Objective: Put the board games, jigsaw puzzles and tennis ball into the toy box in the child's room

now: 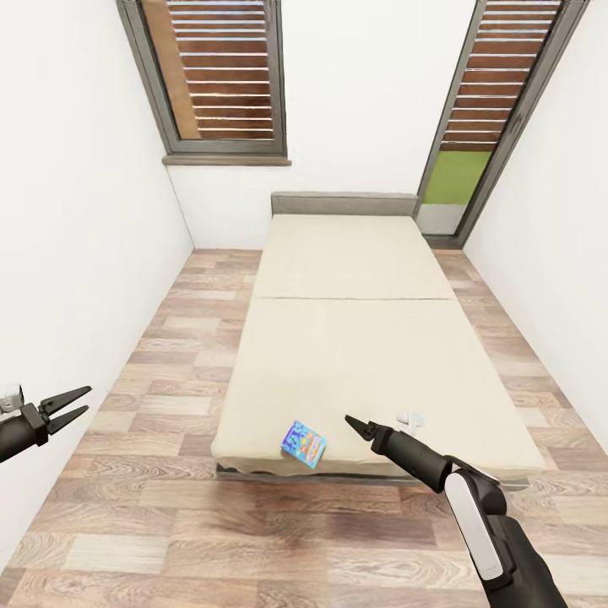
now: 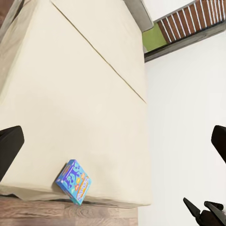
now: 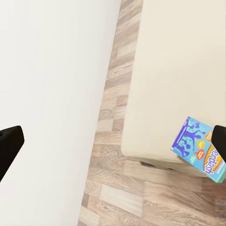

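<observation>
Right end effector point(image 1: 356, 426): fingers spread wide open, gripping nothing, hovering over the foot end of the bed point(image 1: 363, 338), aimed toward the small blue board game point(image 1: 304, 443). Just beside that box, apart from it, no contact. In the right wrist view, blue box point(image 3: 198, 148) lying flat near the mattress edge, part of one corner hidden behind a dark fingertip point(image 3: 219, 141).

Left end effector point(image 1: 69, 405): fingers spread apart in a shallow V, empty, held low beside the white wall point(image 1: 76, 211), above the wood-plank floor point(image 1: 169, 338), well apart from the bed. From the left wrist view, same blue box point(image 2: 73, 181) flat on the beige cover close to the foot edge.

Small white piece just behind the right end effector's fingers; part of the arm's wrist. Grey headboard point(image 1: 344, 203) at the far end, against the far wall between two grey-framed windows point(image 1: 215, 76) with slatted blinds.
</observation>
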Controlling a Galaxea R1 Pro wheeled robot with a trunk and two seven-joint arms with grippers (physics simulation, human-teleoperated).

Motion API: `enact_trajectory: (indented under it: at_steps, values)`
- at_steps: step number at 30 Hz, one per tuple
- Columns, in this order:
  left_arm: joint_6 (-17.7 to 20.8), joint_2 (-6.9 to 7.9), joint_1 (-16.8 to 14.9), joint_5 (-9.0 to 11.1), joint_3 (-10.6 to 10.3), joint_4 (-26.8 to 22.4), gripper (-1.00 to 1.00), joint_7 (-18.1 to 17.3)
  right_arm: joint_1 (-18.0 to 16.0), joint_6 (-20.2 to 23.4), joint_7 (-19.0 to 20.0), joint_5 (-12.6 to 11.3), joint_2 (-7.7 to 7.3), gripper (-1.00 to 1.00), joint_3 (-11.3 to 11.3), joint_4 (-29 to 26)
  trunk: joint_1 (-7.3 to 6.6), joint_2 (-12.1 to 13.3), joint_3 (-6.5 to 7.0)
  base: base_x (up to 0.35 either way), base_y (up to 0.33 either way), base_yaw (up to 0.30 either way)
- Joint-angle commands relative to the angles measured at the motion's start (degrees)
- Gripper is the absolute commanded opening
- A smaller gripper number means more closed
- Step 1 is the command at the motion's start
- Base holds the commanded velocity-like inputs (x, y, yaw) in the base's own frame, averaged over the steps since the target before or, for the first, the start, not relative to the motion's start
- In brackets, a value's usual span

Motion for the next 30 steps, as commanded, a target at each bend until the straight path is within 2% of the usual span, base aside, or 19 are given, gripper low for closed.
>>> enact_trajectory:
  at_steps: [1,30]
  values:
    - [0.4,0.00,-0.1,0.1,0.0,0.0,1.00,-0.1,0.0,0.5,0.0,-0.3,0.01,1.00,-0.1,0.0,0.03,-0.1,0.01,0.000,0.000,0.091]
    - [0.4,0.00,-0.1,0.1,0.0,0.0,1.00,-0.1,0.0,0.4,0.0,-0.3,0.01,1.00,0.0,0.0,0.03,-0.1,2.77,0.000,0.000,0.015]
